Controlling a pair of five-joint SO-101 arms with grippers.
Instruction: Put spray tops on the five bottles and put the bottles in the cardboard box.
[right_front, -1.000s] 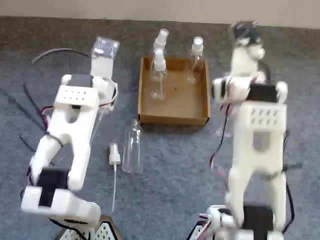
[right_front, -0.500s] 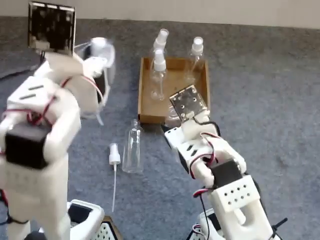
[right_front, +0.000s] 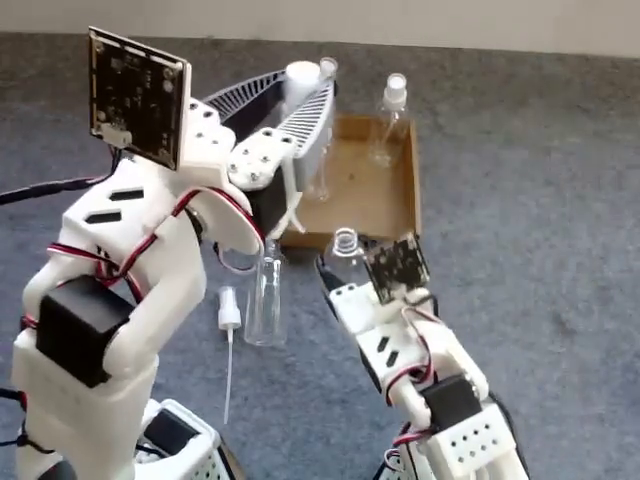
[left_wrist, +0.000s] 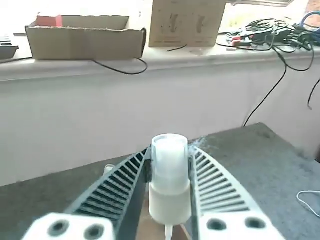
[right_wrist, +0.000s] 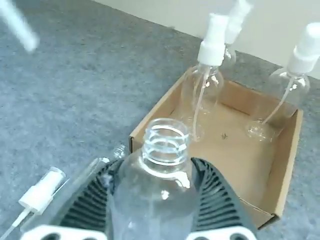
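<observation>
My left gripper (right_front: 303, 82) hangs high over the back left corner of the cardboard box (right_front: 411, 190), shut on a white spray top (right_front: 300, 76). In the left wrist view that spray top (left_wrist: 170, 182) stands upright between the ribbed fingers (left_wrist: 125, 180) of the left gripper (left_wrist: 170, 155). My right gripper (right_front: 345, 262) is just in front of the box and is shut on a clear uncapped bottle (right_front: 345, 242). The bottle (right_wrist: 159, 180) has an open threaded neck in the right gripper (right_wrist: 159, 170). The box (right_wrist: 289, 150) holds three upright capped bottles (right_wrist: 207, 82).
Left of the right arm, a second uncapped bottle (right_front: 264, 295) lies on the grey carpet. A loose spray top (right_front: 229, 318) with a long tube is beside it. The bottle (right_wrist: 100, 165) and the spray top (right_wrist: 40, 190) are close beside my right gripper.
The left arm rose and swung right with the spray top to above the box corner. The right arm came in from the right side with the open bottle to the box front.
</observation>
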